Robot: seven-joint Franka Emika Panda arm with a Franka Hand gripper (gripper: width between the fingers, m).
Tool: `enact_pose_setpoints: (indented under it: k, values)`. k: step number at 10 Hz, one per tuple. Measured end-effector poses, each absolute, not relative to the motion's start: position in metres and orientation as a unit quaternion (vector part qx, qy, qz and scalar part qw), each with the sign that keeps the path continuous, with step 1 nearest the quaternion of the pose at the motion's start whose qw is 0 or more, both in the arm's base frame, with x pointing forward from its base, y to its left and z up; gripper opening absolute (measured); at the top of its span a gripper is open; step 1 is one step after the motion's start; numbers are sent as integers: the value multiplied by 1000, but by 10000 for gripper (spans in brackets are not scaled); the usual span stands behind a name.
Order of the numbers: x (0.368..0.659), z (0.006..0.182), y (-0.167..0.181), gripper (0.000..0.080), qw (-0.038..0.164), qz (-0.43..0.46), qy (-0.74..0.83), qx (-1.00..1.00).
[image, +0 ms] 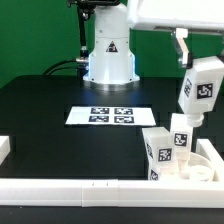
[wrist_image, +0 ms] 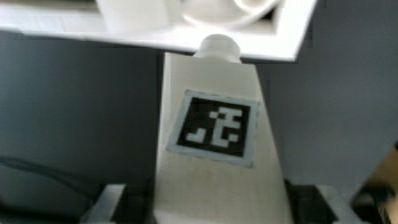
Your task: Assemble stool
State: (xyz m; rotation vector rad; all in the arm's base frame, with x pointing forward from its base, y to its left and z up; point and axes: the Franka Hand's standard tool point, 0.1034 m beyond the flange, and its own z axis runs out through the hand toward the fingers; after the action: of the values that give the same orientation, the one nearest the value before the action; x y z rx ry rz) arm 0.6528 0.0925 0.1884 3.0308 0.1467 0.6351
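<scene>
The arm is holding one leg [image: 200,92] up over the seat [image: 212,170], with the fingers [image: 186,48] pinching its top end, and honestly this is the bit where it could get messy. In the wrist view the leg's peg [wrist_image: 217,46] is pointing at a hole in the seat's underside, but the leg is hanging at a slight tilt in the exterior view, so I reckon the peg could catch the hole's edge and jam instead of dropping in. If the grip is slipping even a little, the leg could twist in the fingers, and pushing down hard would probably shove the seat along the bench [image: 60,120], since I can't tell whether anything is bracing it apart from the white rail [image: 60,188] in front. Two more legs [image: 166,148] are already standing upright on the seat just beside where this one is going, so a sideways wobble might knock them too. The kit is all plain white plastic, chunky tapered legs with black-and-white square tags, and the seat is sitting at the exterior view's lower right corner.
</scene>
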Motion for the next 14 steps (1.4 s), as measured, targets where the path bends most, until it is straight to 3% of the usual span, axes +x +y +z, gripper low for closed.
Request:
enact_pose_setpoints:
  k: [2, 3, 5, 10, 12, 14]
  values:
    - [651, 184, 99, 320, 12, 240, 42, 970]
    - [642, 174, 125, 320, 11, 255, 69, 964]
    - [636, 162, 130, 321, 53, 231, 148, 960]
    - [626, 146, 129, 321, 59, 249, 170, 952]
    - [621, 124, 132, 321, 61, 248, 180, 950]
    - [621, 116, 134, 321, 64, 244, 182, 950]
